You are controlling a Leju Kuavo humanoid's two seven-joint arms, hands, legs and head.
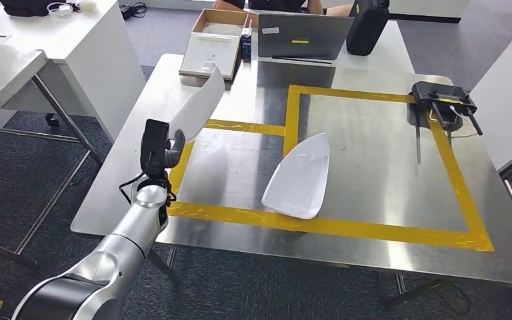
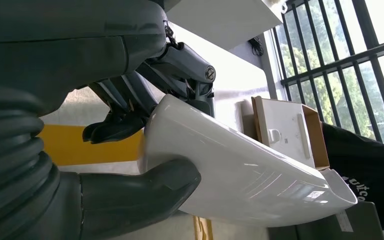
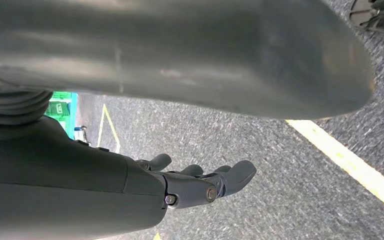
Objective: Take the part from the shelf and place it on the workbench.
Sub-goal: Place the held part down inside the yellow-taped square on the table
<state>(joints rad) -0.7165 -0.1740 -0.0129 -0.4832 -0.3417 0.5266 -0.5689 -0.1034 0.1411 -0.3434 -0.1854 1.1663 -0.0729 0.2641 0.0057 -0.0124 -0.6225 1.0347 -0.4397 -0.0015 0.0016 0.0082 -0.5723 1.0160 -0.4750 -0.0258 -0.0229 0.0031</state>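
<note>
We grip the part (image 1: 199, 105) in our left hand (image 1: 163, 148) over the workbench (image 1: 373, 160); right hand (image 3: 200, 182) hangs open. Next: lower, release.

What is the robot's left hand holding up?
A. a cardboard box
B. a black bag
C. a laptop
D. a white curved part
D: the left hand grips a white curved part and holds it up above the workbench, with the thumb pressed under it in the left wrist view.
</note>
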